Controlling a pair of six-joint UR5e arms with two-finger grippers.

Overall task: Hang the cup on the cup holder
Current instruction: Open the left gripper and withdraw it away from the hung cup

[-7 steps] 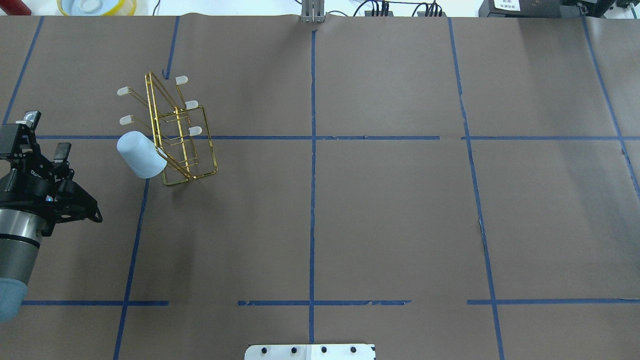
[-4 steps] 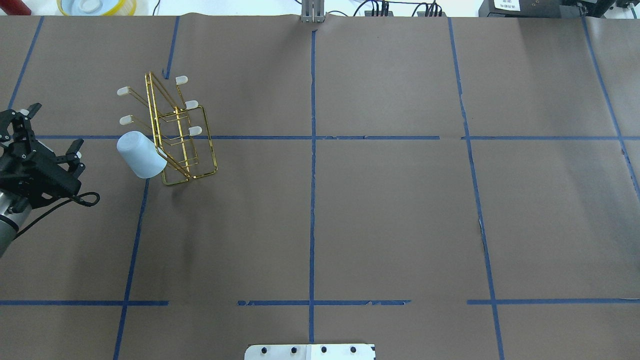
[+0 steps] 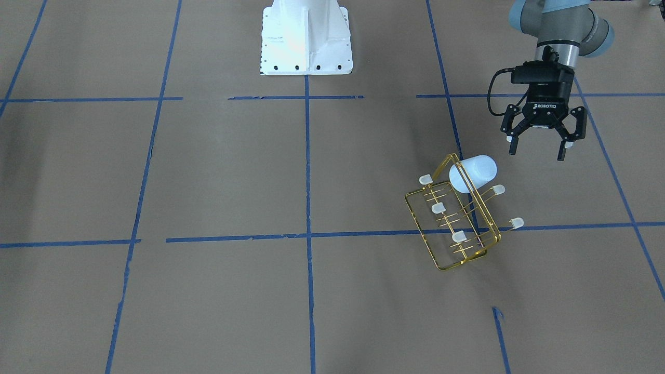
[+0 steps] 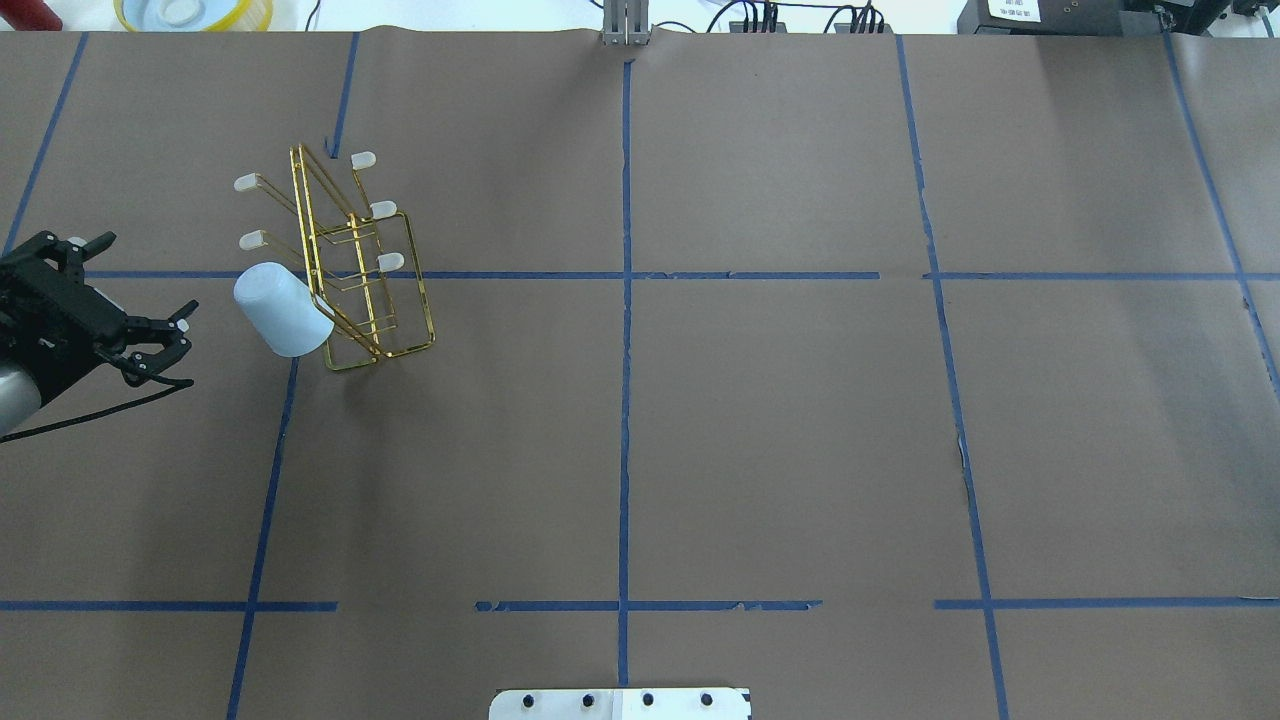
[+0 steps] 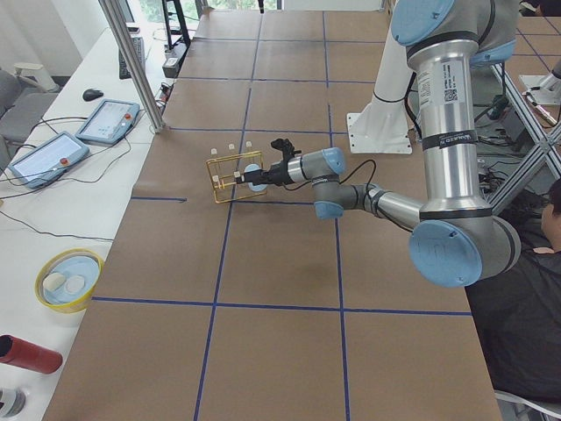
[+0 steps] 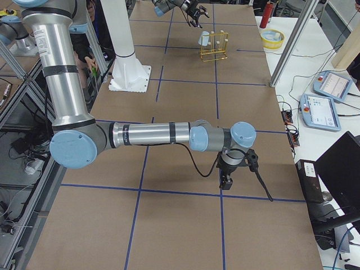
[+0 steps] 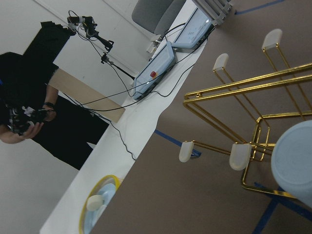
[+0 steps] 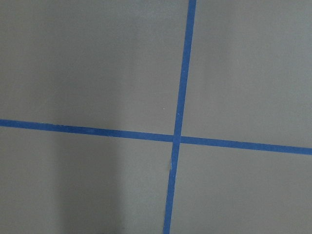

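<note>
The pale blue cup (image 4: 283,309) hangs tilted, bottom outward, on a near prong of the gold wire cup holder (image 4: 426,310), which stands at the table's far left. Both also show in the front view, cup (image 3: 474,174) and holder (image 3: 491,223), and in the left wrist view, cup (image 7: 295,165) and holder (image 7: 243,85). My left gripper (image 3: 536,152) is open and empty, a short way from the cup and apart from it; in the overhead view my left gripper (image 4: 140,282) points toward it. My right gripper (image 6: 225,181) hovers low over bare table far from the rack; it is open.
A yellow-rimmed bowl (image 4: 193,12) and a red cylinder (image 5: 26,353) sit beyond the table's far edge. Tablets (image 5: 107,120) and a metal post (image 5: 136,66) stand on the side bench. The white robot base (image 3: 305,36) is at the near edge. A person (image 7: 29,107) stands beyond the bench.
My left gripper has turned, its open fingers now pointing at the cup. The cup and holder have not moved.
</note>
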